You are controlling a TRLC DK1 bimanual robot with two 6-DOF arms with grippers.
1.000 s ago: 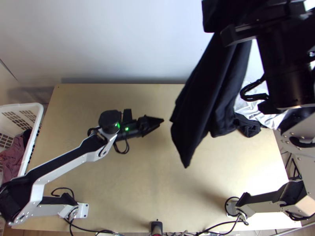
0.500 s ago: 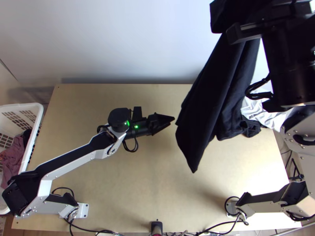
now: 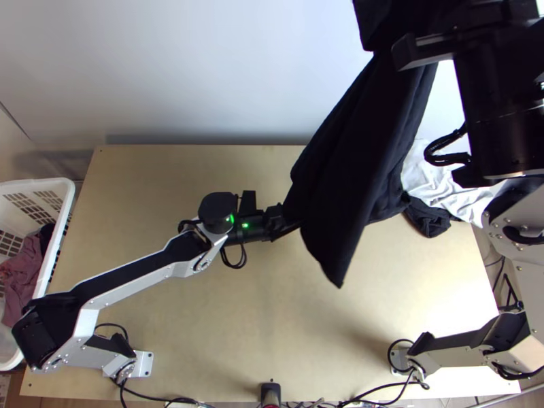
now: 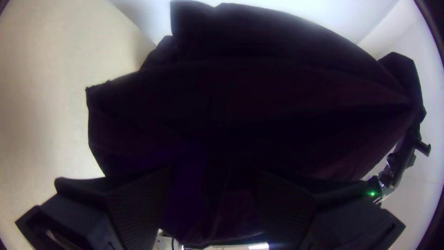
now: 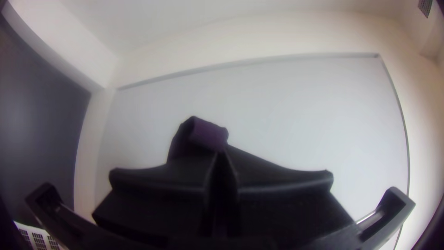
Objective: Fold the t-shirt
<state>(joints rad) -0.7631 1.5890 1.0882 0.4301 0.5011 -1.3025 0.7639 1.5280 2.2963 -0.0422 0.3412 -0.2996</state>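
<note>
The near table offers room; the hanging t-shirt blocks beyond.

Top view steeply down, left wrist view close — both on black cloth, right wrist facing wall

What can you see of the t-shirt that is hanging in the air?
The black t-shirt, plain soft-looking cloth, hangs in long, loose folds above the wooden table, its lower end tapering to a point. The right gripper pinches its upper part. The left gripper is at its side, fingers apart; I cannot tell if they touch it.
</note>
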